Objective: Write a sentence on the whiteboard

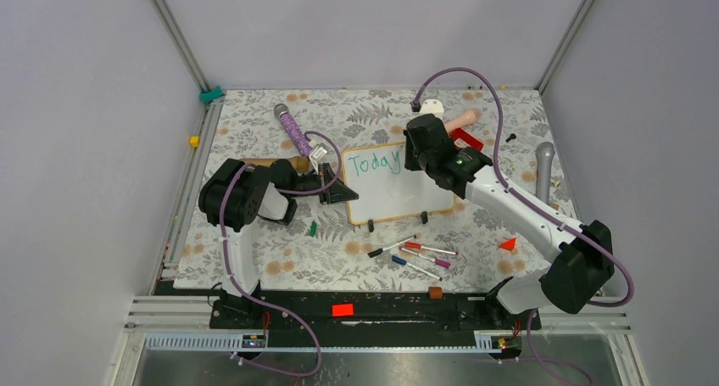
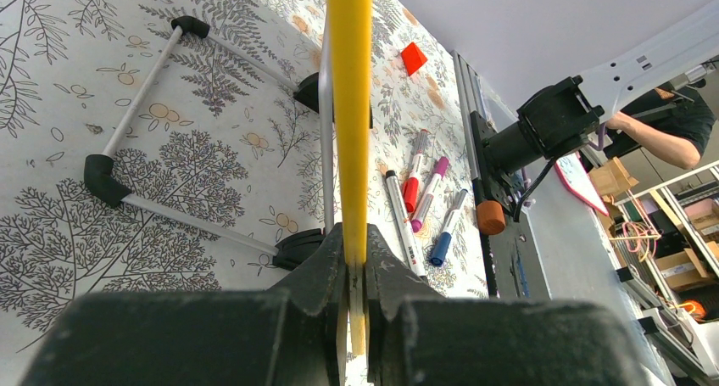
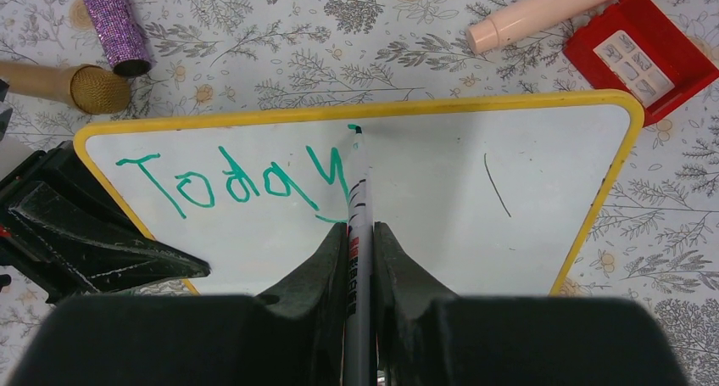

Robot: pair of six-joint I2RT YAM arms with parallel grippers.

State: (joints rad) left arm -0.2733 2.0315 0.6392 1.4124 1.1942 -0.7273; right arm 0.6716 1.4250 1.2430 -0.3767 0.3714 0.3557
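**A:** From above, where is the whiteboard [image 1: 398, 191]?

**B:** It stands on its small black feet [image 1: 370, 226] in the middle of the table [image 1: 254, 259], between the two arms. The sentence [image 1: 374, 162] has only one green word, "Today", in the upper left corner, so I judge the writing is near its beginning. The left gripper [image 1: 337, 187] is at the left edge of the board. The right gripper [image 1: 421, 153] is over its upper right part. Some spare markers [image 1: 415, 254] lie just in front of the board.

**A:** What does the left wrist view tell?

**B:** Here the jaws are almost closed and they pinch the thin frame [image 2: 349, 106], which looks yellow and runs straight up between the fingers. I think the board is light and stiff, with a smooth face, so without a hold it may slide or tip under the pen. The frame edge seems the good place to take it, because there the claw covers no writing surface.

**A:** And the right wrist view?

**B:** The jaws are closed narrowly on a marker [image 3: 359, 225], and its body lies between the fingers. Its green tip points at the board just after the "y", near the upper frame. I cannot tell if the tip touches the surface. A thin stray line [image 3: 497, 185] is on the right part of the board. The marker looks slim and smooth, so I judge it can turn in the grip if it is pushed too hard. Light pressure is safer.
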